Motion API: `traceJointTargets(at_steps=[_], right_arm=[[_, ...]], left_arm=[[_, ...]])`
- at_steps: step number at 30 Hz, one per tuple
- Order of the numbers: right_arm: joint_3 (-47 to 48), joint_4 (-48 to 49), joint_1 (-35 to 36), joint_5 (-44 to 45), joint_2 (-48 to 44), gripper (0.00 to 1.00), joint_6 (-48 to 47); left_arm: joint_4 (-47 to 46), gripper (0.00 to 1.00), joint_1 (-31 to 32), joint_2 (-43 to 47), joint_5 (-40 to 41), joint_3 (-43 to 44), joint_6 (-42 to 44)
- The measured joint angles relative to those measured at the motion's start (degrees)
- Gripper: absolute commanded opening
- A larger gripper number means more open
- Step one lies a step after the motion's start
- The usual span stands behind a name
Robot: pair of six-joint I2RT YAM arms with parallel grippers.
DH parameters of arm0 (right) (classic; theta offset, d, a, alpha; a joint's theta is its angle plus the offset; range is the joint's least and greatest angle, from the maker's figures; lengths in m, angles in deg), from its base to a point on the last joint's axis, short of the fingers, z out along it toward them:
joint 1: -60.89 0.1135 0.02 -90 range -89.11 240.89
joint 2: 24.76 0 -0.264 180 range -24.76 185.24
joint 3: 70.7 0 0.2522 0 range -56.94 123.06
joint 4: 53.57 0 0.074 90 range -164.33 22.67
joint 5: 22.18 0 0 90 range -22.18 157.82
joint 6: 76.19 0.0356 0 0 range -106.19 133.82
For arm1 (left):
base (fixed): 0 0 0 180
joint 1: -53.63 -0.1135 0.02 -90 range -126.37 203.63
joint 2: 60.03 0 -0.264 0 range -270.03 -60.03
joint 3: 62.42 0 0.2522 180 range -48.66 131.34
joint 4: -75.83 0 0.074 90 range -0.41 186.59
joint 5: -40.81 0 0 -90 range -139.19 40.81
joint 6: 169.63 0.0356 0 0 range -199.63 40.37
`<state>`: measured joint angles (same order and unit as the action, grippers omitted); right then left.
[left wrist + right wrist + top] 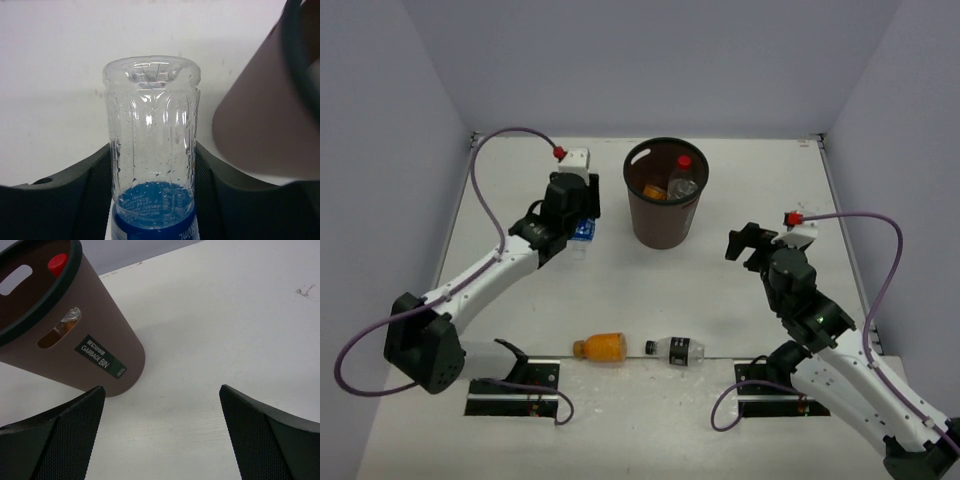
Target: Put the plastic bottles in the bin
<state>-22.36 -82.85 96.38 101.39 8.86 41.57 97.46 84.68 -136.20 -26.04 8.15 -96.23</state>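
Orange bottle (603, 346) and black-capped bottle (677, 349) lie on the near desk (720, 300). Farther out, left pincer (152, 192) is clamped on the blue-labelled bottle (151, 135) just left of the bin (663, 218); right pincer (162, 435) gapes, empty. The bottle should clear the rim (665, 142) and centre over the opening before release.

Upright brown bin (660, 228) holds a red-capped bottle (684, 172). Blue-labelled bottle (583, 232), left of it, sits clamped in the left tool (152, 170). Orange bottle (603, 346) and black-capped bottle (678, 349) lie end to end, well apart from it.
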Motion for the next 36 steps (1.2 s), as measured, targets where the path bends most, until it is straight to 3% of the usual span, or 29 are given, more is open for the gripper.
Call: traceJointTargets(at_steps=[4, 8, 13, 19, 22, 26, 27, 29, 31, 36], right_arm=[[-0.3, -0.1, 0.0, 0.0, -0.3, 0.99, 0.1], [-0.3, -1.0, 0.0, 0.0, -1.4, 0.99, 0.1], [-1.7, -1.7, 0.0, -0.8, -4.4, 0.99, 0.9], [-5.0, -3.0, 0.0, -2.1, -5.7, 0.99, 2.4], [-6.0, -3.6, 0.0, -2.6, -5.5, 0.99, 3.3], [-7.0, -3.9, 0.0, -3.3, -5.1, 0.99, 4.7], [-7.2, -3.9, 0.0, -3.3, -4.8, 0.99, 4.9], [-7.3, -4.1, 0.0, -3.4, -4.2, 0.99, 5.3], [-7.3, -4.2, 0.0, -3.5, -3.8, 0.99, 5.6], [-7.3, -4.2, 0.0, -3.5, -3.6, 0.99, 5.6]], left_arm=[[-3.2, 0.24, -0.1, 5.5, 2.0, 7.1, 0.2], [-9.9, 0.24, -0.4, 5.1, -6.5, 15.1, 2.1], [-16.9, 0.24, 0.4, -5.4, -15.9, 30.7, 2.3], [-19.6, 0.33, 4.1, -23.2, -16.5, 47.0, 3.0], [-19.4, 0.45, 7.5, -28.2, -14.6, 46.3, 5.7], [-21.0, 0.58, 12.8, -29.8, -9.6, 37.8, 10.0], [-21.0, 0.64, 14.1, -29.9, -8.7, 35.6, 10.8], [-22.4, 0.87, 15.4, -30.1, -7.6, 32.6, 11.5], [-23.8, 1.00, 15.4, -30.0, -6.9, 30.9, 11.6], [-24.9, 1.00, 14.4, -27.6, -6.2, 27.9, 11.2]])
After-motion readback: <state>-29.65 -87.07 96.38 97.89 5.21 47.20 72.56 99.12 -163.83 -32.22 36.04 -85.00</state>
